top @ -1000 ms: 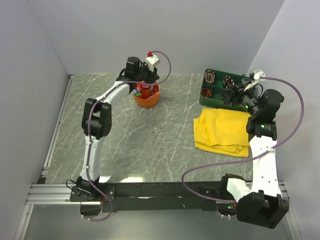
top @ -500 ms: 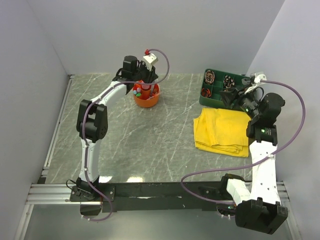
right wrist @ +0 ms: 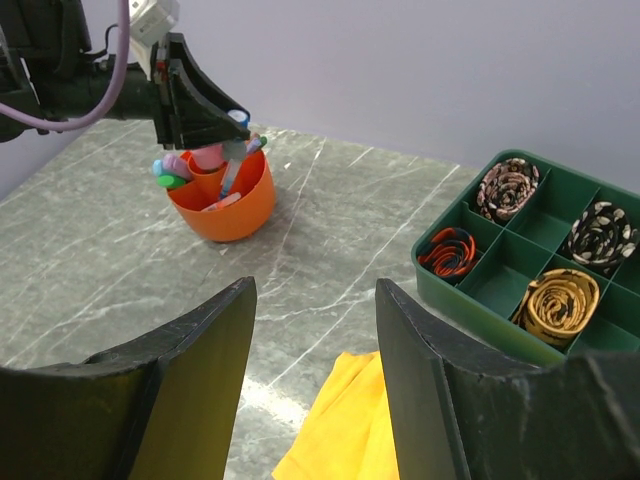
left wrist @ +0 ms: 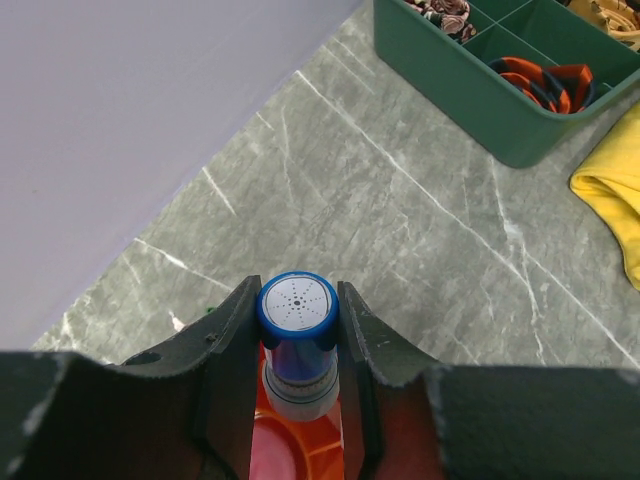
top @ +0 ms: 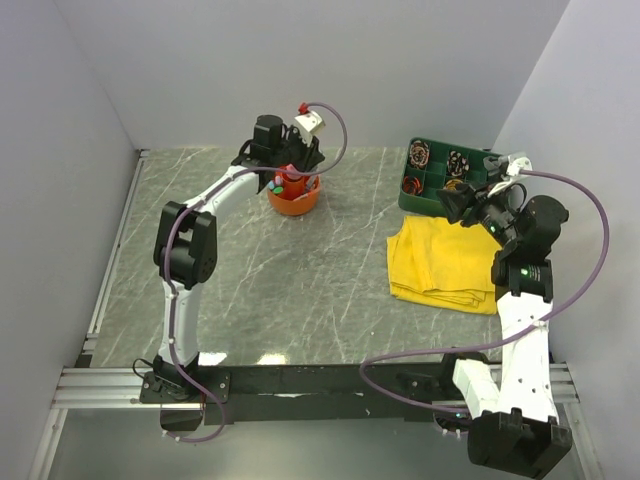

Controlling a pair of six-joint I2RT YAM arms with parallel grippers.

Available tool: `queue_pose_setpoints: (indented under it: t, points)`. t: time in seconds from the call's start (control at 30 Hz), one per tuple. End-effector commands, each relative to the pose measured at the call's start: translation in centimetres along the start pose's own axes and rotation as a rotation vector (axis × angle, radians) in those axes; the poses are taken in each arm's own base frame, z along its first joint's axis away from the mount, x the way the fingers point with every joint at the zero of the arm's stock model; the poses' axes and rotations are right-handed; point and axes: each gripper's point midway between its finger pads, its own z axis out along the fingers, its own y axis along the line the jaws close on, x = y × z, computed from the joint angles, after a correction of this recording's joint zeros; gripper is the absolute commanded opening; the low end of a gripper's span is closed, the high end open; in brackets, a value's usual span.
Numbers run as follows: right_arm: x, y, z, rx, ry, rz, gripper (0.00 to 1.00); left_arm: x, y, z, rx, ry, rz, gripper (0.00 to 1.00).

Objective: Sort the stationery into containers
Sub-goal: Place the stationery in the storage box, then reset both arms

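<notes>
My left gripper [top: 290, 170] is shut on a marker with a blue cap [left wrist: 297, 305] and holds it upright over the round orange organiser [top: 296, 204]. The marker's lower end reaches into the organiser [left wrist: 300, 440]. In the right wrist view the organiser [right wrist: 235, 210] holds several pens and a pink tube [right wrist: 205, 160], with the left gripper [right wrist: 232, 125] above it. My right gripper [top: 455, 200] is open and empty, its jaws wide apart [right wrist: 315, 300], above the near edge of the green tray [top: 404, 198] and the yellow cloth.
The green tray [right wrist: 470, 300] has square cells holding rolled-up bands in orange, brown and yellow. It also shows in the left wrist view [left wrist: 470, 90]. A folded yellow cloth [top: 440, 265] lies in front of the tray. White walls close in the back and both sides.
The left gripper stays over the organiser with the marker, shifting only slightly. The right arm has shifted a little sideways at the same height, still over the tray's edge and the cloth.
</notes>
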Motion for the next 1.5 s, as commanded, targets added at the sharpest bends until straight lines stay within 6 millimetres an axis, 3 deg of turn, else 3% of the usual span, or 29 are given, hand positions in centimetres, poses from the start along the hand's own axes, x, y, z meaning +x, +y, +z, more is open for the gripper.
queue_pose_setpoints:
  t: [0.0,0.33,0.5,0.6,0.73,0.83,0.97,1.03,1.07,1.1,1.13,1.17,1.2,1.27,1.3,1.33,1.37,1.4,1.43,1.47]
  points:
    - [-0.5,0.3,-0.6,0.015,-0.019,-0.032,0.59,-2.0,0.7,0.8,-0.031,-0.050,0.007,0.34]
    - [-0.3,0.2,-0.5,0.016,-0.022,-0.021,0.59,-0.6,2.5,0.9,-0.094,-0.026,-0.018,0.35]
    - [-0.6,0.2,-0.4,0.016,-0.025,-0.023,0.59,0.1,2.5,0.7,-0.095,-0.006,-0.024,0.49]
    - [-0.6,0.1,-0.3,0.019,-0.024,-0.019,0.59,0.3,2.2,0.7,-0.082,0.001,-0.028,0.52]
    - [-0.6,0.1,-0.3,0.019,-0.024,-0.022,0.59,0.1,2.3,0.3,-0.097,-0.006,-0.028,0.54]
    - [-0.7,0.1,-0.4,0.022,-0.022,-0.026,0.59,-2.9,2.7,-0.7,-0.122,-0.074,-0.021,0.61]
    - [-1.4,0.1,-0.2,0.020,-0.029,-0.028,0.60,-10.3,3.3,-3.3,-0.159,-0.204,0.027,0.65]
    - [-1.5,-0.3,0.2,0.022,-0.027,-0.018,0.62,-13.8,3.5,-4.8,-0.181,-0.268,0.043,0.73]
    - [-1.7,-0.4,0.4,0.025,-0.027,-0.016,0.63,-16.1,3.4,-6.3,-0.194,-0.305,0.058,0.77]
    - [-1.2,-0.9,0.8,0.028,-0.009,-0.005,0.65,-17.0,3.3,-7.0,-0.204,-0.317,0.063,0.93]
    - [-1.8,-0.7,1.0,0.022,-0.010,-0.013,0.67,-17.8,3.3,-7.9,-0.210,-0.326,0.068,0.99]
    - [-1.8,-0.8,1.4,0.017,0.003,-0.028,0.79,-18.9,3.0,-9.4,-0.216,-0.330,0.075,0.99]
    - [-0.7,-1.3,2.0,0.025,0.049,-0.009,1.00,-18.5,2.9,-9.9,-0.222,-0.309,0.083,0.99]
    - [-1.6,-0.9,3.0,0.020,0.057,-0.028,1.00,-19.0,3.1,-12.4,-0.268,-0.289,0.077,0.99]
    - [-1.0,-1.4,3.8,0.045,0.081,-0.013,1.00,-17.4,3.3,-12.8,-0.285,-0.255,0.053,1.00]
    - [-1.6,-1.3,4.2,0.056,0.077,-0.018,1.00,-17.0,4.6,-14.1,-0.361,-0.246,0.034,0.99]
    - [-1.0,-0.7,5.3,0.040,0.101,-0.016,1.00,-17.1,4.8,-16.1,-0.407,-0.233,0.016,0.99]
    - [-0.8,-0.4,5.8,0.046,0.110,-0.017,1.00,-15.0,5.3,-16.6,-0.455,-0.182,-0.030,0.99]
    - [-0.8,-1.2,6.2,0.113,0.109,-0.024,1.00,-14.2,6.3,-18.0,-0.516,-0.161,-0.055,0.99]
    - [0.0,0.5,7.4,0.076,0.134,-0.058,1.00,-14.1,7.4,-20.2,-0.623,-0.160,-0.101,0.99]
